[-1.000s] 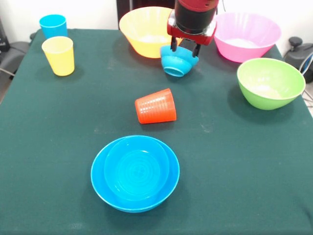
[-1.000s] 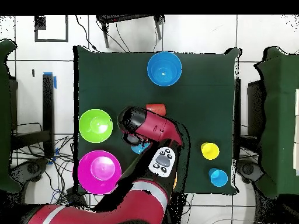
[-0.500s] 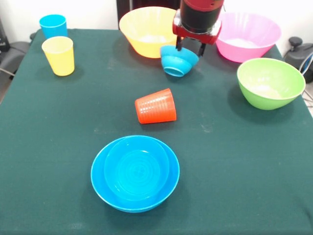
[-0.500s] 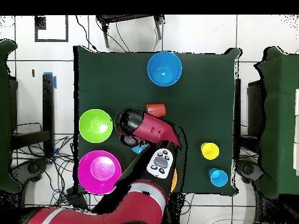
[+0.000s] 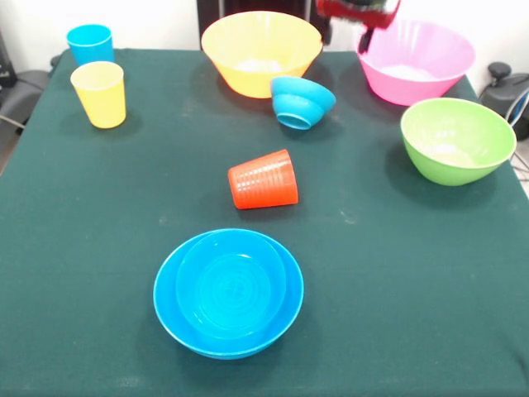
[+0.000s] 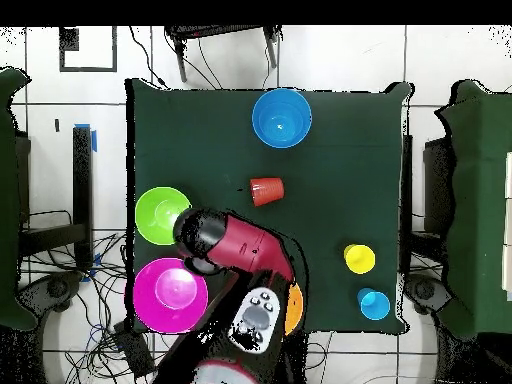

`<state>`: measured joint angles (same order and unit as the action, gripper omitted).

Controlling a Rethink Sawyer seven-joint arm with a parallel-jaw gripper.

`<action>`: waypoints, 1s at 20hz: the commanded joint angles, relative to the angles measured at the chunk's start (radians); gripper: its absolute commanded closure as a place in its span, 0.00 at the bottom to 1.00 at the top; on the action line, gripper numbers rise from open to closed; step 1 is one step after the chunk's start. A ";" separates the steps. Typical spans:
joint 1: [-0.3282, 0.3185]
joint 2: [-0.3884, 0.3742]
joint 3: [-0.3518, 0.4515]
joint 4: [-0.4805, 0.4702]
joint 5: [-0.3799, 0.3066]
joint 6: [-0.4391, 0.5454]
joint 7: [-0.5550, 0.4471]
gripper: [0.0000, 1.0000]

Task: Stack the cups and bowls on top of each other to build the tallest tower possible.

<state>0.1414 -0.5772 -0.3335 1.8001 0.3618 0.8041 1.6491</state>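
Front view, near to far: two blue bowls (image 5: 228, 291) sit nested at the near middle, upright, the only stack so far. Beyond them the orange cup (image 5: 264, 179) lies on its side, long axis running left-right, mouth to the right (it needs righting before it can top anything). Further back the small blue bowl (image 5: 301, 101) is tilted on its side, just in front of the yellow bowl (image 5: 260, 51) and close to touching it, with nothing holding it. The green bowl (image 5: 457, 138) stands at the right; the yellow cup (image 5: 99, 93) and blue cup (image 5: 89, 42) stand upright far left. The pink bowl (image 5: 417, 60) is far right. The gripper (image 5: 357, 15) shows only at the top edge, just above the pink bowl's left rim and carrying nothing; whether it's spread or closed I can't tell. Key relation: the pink bowl lies directly below and slightly right of the gripper, and the tilted small blue bowl is nearer the camera and to its left. Overhead agrees: the arm head (image 6: 200, 234) hangs between the green and pink bowls. My read is the gripper is withdrawing; the near blue stack is well away, right across the table.
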 commanded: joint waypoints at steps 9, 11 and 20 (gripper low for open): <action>0.019 -0.429 -0.002 0.450 -0.048 -0.050 0.012 0.00; -0.004 -0.436 0.008 0.498 -0.049 -0.092 -0.009 0.00; -0.211 -0.413 0.108 0.719 -0.097 -0.409 -0.094 0.00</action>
<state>0.0169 -1.0281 -0.3407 2.2985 0.3360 0.6077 1.6491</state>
